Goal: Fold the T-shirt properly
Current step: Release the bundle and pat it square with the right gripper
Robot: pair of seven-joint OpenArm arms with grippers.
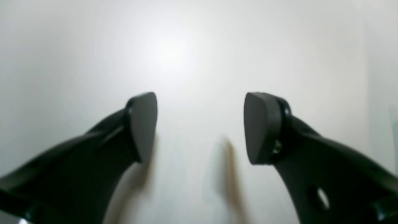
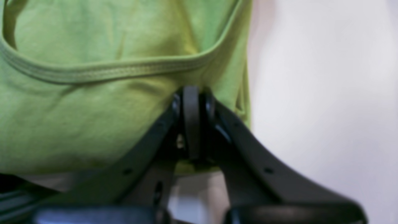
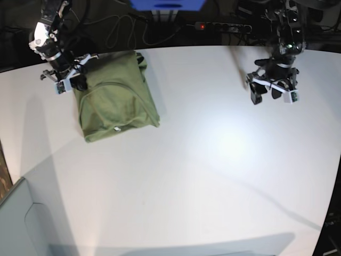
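Observation:
The olive-green T-shirt (image 3: 114, 96) lies folded into a narrow block at the back left of the white table (image 3: 213, 160). A small white tag (image 3: 115, 128) shows near its front edge. My right gripper (image 3: 72, 81) is at the shirt's far left corner. In the right wrist view it (image 2: 191, 93) is shut and empty over the T-shirt (image 2: 93, 118), just below a stitched hem. My left gripper (image 3: 273, 94) hovers over bare table at the back right, far from the shirt. In the left wrist view it (image 1: 200, 124) is open and empty.
A black power strip (image 3: 224, 25) and cables lie beyond the table's back edge, beside a blue box (image 3: 168, 4). A grey panel (image 3: 21, 224) stands at the front left corner.

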